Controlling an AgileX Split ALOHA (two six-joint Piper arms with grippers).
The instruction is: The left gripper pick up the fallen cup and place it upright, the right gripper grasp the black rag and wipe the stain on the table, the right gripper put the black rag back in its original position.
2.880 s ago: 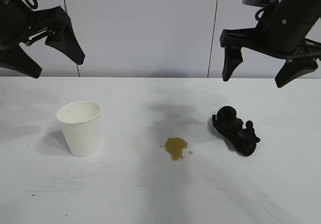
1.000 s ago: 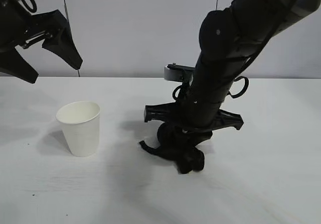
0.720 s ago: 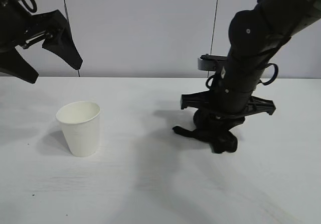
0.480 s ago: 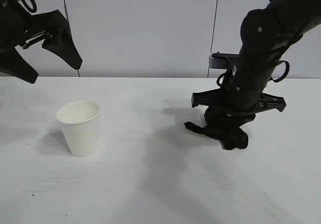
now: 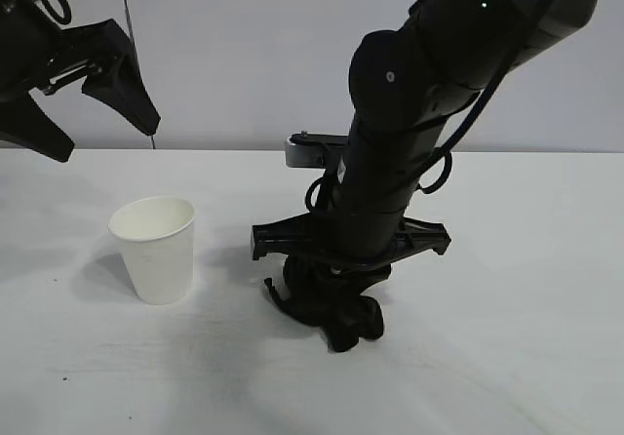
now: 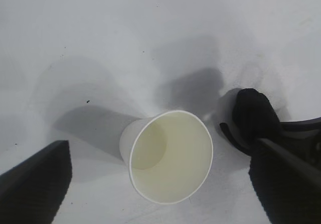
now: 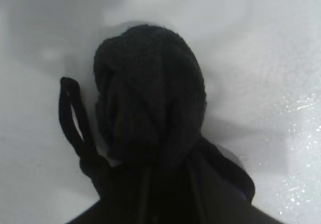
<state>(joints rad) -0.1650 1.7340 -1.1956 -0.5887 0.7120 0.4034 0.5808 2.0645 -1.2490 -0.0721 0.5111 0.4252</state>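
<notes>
A: Right end effector (image 5: 331, 308) clamping black rag (image 5: 327, 310), pressing it flat on bench (image 5: 507, 357) mid-front. Probably scrubbing; stain hidden under cloth, so cannot tell whether gone.

B: Cup (image 5: 154, 249)?

A: Standing upright, mouth up, well apart from rag toward left arm's side. Looking done with.

B: Left end effector (image 5: 93, 98)?

A: Hanging over far bench edge above cup, fingers spread wide, gripping nothing. Likely parking clear of wipe path.

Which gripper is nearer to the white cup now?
The left. The right gripper presses the black rag on the table farther from the cup; the left gripper hangs open, just above the cup, toward the wall.
</notes>
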